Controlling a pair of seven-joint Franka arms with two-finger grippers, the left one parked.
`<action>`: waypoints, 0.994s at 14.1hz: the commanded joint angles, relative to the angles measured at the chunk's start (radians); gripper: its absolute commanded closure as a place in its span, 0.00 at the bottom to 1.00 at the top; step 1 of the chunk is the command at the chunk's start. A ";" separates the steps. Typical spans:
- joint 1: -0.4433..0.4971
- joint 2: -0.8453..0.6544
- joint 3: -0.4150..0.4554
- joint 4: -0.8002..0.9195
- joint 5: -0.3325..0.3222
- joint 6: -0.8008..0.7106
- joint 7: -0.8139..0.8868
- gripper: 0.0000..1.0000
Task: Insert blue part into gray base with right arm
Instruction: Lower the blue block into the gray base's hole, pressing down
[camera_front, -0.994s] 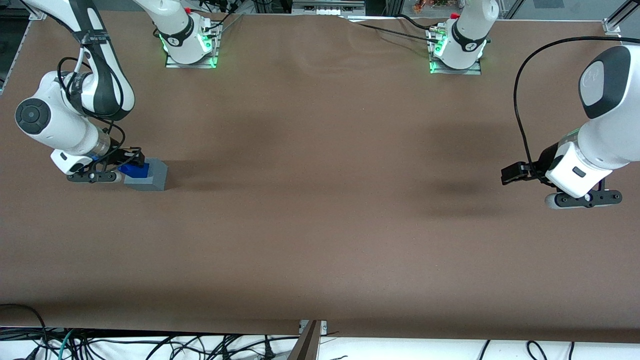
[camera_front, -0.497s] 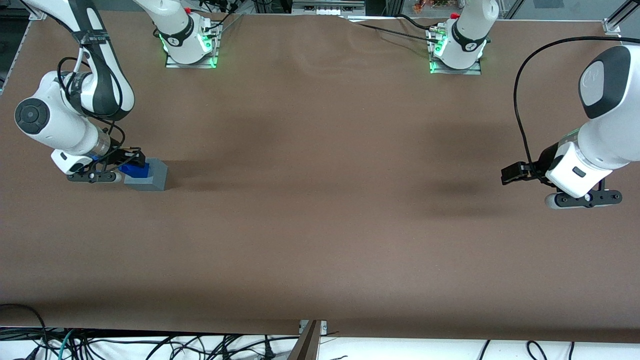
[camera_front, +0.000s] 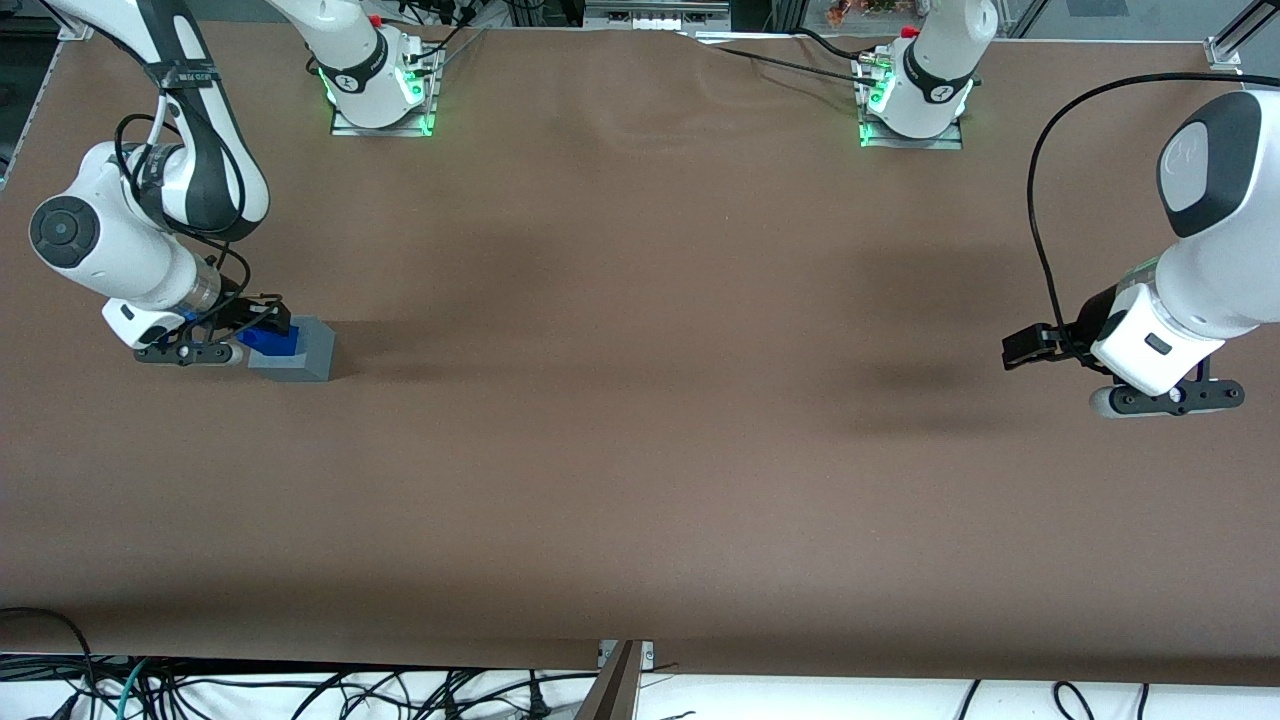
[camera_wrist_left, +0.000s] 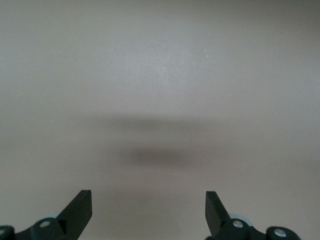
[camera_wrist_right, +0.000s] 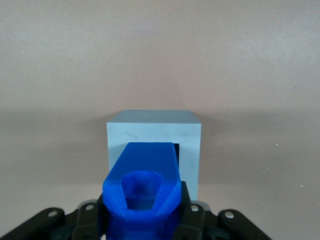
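Observation:
The gray base (camera_front: 302, 352) sits on the brown table at the working arm's end. My right arm (camera_front: 110, 250) reaches down beside it, and its gripper (camera_front: 262, 325) is shut on the blue part (camera_front: 271, 341). In the front view the blue part lies tilted over the base's top, touching it. The right wrist view shows the blue part (camera_wrist_right: 142, 187) clamped between the black fingers (camera_wrist_right: 192, 220), its far end reaching into the dark square socket of the gray base (camera_wrist_right: 190, 145). A sliver of the socket shows beside the part.
The brown table (camera_front: 640, 400) stretches wide toward the parked arm's end. Two arm mounts with green lights (camera_front: 380, 95) (camera_front: 910, 110) stand along the table edge farthest from the front camera. Cables (camera_front: 300, 690) hang below the near edge.
The gripper and blue part have not moved. The base has stayed put.

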 joint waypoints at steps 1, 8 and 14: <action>-0.005 0.003 0.006 -0.031 0.021 0.042 -0.023 0.78; -0.005 0.006 0.006 -0.031 0.021 0.044 -0.023 0.78; -0.005 0.009 0.006 -0.048 0.023 0.065 -0.023 0.78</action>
